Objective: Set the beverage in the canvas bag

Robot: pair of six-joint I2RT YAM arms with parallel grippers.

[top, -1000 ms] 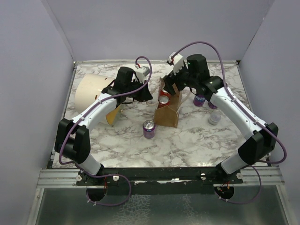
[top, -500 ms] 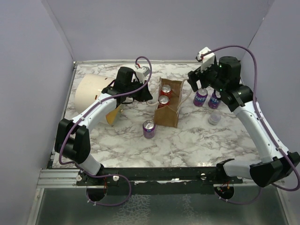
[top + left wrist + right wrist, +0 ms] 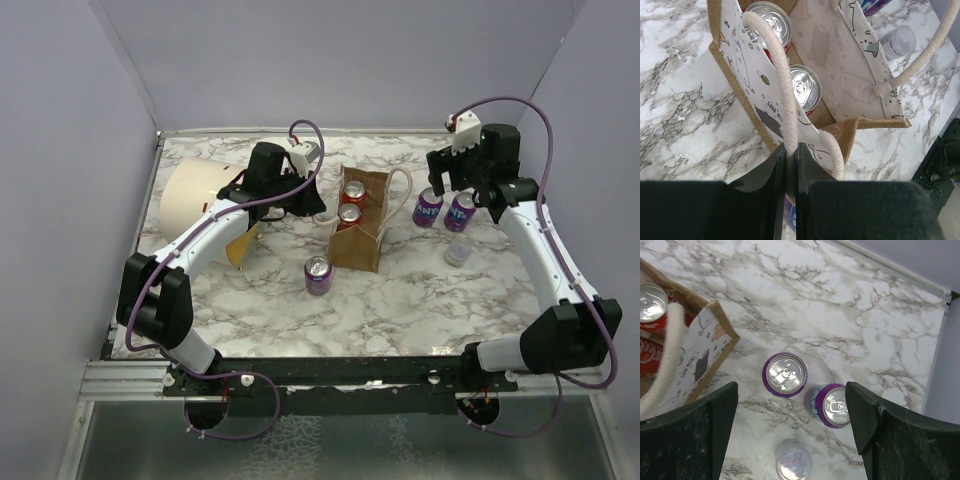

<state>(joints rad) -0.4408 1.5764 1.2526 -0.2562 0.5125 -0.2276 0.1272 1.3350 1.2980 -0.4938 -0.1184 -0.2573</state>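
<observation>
The tan canvas bag (image 3: 358,250) stands open at mid table with two red cans (image 3: 353,190) (image 3: 348,213) inside. In the left wrist view the bag's printed wall (image 3: 840,65) and both red cans (image 3: 767,22) (image 3: 805,87) show. My left gripper (image 3: 312,203) (image 3: 788,155) is shut on the bag's cream handle (image 3: 780,70). My right gripper (image 3: 450,178) (image 3: 791,390) is open and empty above two upright purple cans (image 3: 427,207) (image 3: 459,211), which also show in the right wrist view (image 3: 785,374) (image 3: 835,406).
A third purple can (image 3: 319,275) stands in front of the bag. A small clear bottle (image 3: 457,250) (image 3: 793,460) stands near the two purple cans. A large cream cylinder (image 3: 195,205) with an orange end lies at the left. Walls close in the back and sides.
My right gripper has moved from over the bag's far end to the right, above the two purple cans. Both red cans still show in the bag. The left arm has not moved.
</observation>
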